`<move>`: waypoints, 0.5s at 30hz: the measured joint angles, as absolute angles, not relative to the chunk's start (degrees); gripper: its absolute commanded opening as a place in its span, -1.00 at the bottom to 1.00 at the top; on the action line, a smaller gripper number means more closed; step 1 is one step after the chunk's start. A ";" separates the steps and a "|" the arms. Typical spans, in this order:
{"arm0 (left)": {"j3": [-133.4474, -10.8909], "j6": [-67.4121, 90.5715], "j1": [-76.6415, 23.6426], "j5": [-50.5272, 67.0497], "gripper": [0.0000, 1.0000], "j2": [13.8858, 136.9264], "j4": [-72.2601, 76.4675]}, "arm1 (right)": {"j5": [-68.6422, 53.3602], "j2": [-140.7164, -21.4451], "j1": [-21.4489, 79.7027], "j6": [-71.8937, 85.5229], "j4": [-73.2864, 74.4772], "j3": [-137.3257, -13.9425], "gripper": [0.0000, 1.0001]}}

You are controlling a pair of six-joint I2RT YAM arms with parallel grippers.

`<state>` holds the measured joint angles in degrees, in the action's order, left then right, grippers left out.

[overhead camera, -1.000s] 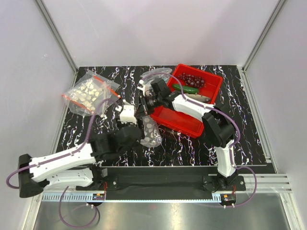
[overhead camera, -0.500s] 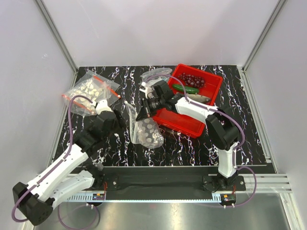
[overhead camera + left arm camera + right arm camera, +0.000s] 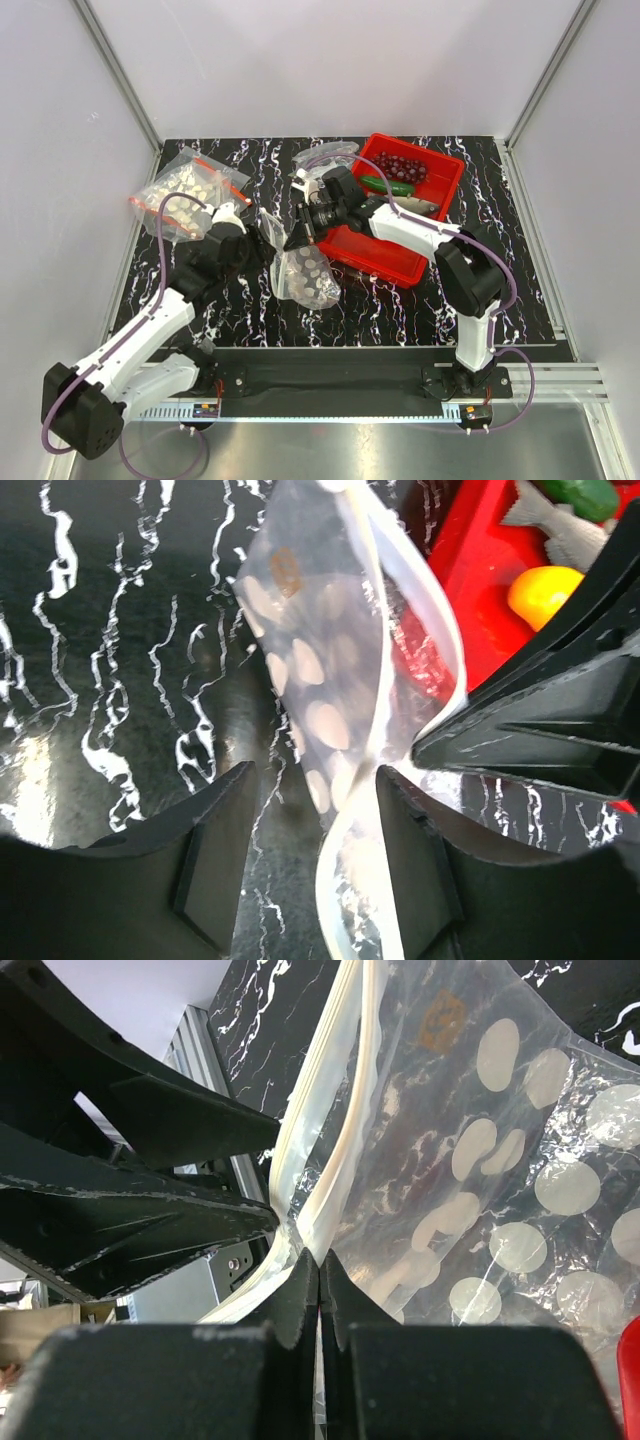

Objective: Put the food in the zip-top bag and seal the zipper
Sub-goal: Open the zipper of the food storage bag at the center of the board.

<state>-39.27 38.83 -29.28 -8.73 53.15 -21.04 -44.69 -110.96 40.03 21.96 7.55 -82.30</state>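
Observation:
The dotted clear zip-top bag (image 3: pixel 305 275) hangs from its mouth edge left of the red tray (image 3: pixel 378 258). My right gripper (image 3: pixel 298 235) is shut on that mouth edge (image 3: pixel 318 1270); the zipper strip (image 3: pixel 335 1160) looks whitish here. My left gripper (image 3: pixel 272 230) is open, and its jaws straddle the bag's mouth strip (image 3: pixel 345 880) without closing. The grape bunch (image 3: pixel 400 167), green cucumber (image 3: pixel 390 185) and grey fish (image 3: pixel 415 205) lie in the tray. The orange-yellow fruit (image 3: pixel 545 592) shows in the left wrist view, beside the fish (image 3: pixel 555 530).
A second clear bag (image 3: pixel 185 195) with whitish contents lies at the back left of the black marbled table (image 3: pixel 520 290). Another clear wrapper (image 3: pixel 325 155) lies behind the right wrist. The tray's wall (image 3: pixel 480 570) is close to the bag's right side.
My left arm pulled back to the left, then came right again, so its open jaws now straddle the bag's mouth. The right gripper kept its hold; the bag shifted slightly.

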 measured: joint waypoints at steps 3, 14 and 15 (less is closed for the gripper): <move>-39.27 38.79 -29.21 -7.66 -0.03 54.35 -19.29 | -44.86 -110.63 40.03 21.82 7.55 -82.26 -1.00; -39.29 38.15 -28.95 -4.67 -1.00 57.49 -16.08 | -45.80 -109.82 40.03 21.23 6.94 -81.36 -0.39; -39.42 37.80 -28.95 -4.80 -1.00 57.49 -16.47 | -45.93 -109.54 40.03 21.06 6.92 -81.03 -0.09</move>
<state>-39.42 37.80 -28.95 -4.80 57.49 -16.47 -45.93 -109.54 40.03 21.06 6.92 -81.03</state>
